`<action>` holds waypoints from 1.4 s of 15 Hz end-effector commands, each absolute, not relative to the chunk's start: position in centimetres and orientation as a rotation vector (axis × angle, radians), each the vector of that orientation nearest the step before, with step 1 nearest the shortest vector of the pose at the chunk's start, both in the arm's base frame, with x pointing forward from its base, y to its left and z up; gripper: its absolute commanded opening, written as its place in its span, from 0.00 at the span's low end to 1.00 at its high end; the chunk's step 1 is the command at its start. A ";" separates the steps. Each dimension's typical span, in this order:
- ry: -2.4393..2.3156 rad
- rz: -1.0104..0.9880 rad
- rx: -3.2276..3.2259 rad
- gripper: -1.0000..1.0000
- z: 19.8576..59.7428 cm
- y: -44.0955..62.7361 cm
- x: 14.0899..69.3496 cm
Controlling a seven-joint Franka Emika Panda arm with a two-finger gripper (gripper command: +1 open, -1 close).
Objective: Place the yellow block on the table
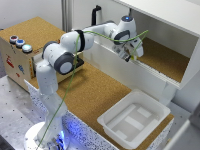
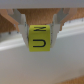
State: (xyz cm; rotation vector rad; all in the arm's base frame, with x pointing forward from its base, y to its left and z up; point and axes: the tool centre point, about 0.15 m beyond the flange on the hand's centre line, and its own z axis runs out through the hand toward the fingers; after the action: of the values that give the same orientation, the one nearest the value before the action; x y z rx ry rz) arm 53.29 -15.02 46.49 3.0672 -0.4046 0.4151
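The yellow block point(image 2: 40, 43), a small cube with dark markings on its faces, sits between my fingers point(image 2: 22, 27), and my gripper point(image 2: 41, 34) is shut on it. In the exterior view the gripper point(image 1: 132, 54) hangs at the front opening of the white cabinet, with the yellow block point(image 1: 134, 58) a small spot at its tips. The block is in the air, above the cabinet's white front wall and well above the table point(image 1: 95, 95), whose brown cork top stretches below and toward the exterior view's left of it.
A white tray point(image 1: 132, 120) rests on the table near its front corner. The cabinet's cork-floored shelf point(image 1: 162, 60) lies behind the gripper. A cork-topped wooden box with coloured buttons point(image 1: 20, 44) stands at the exterior view's left.
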 end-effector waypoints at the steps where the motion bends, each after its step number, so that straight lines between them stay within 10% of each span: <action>1: -0.359 0.487 3.111 0.00 42.4 -11.9 43.5; 15: -0.008 0.094 3.173 0.00 27.4 -6.8 33.8; 21: 0.204 0.267 3.020 0.00 23.0 -5.4 35.4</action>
State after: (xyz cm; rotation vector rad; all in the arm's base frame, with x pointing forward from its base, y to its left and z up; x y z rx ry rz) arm 34.69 -6.75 27.44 3.1848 0.0378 0.0887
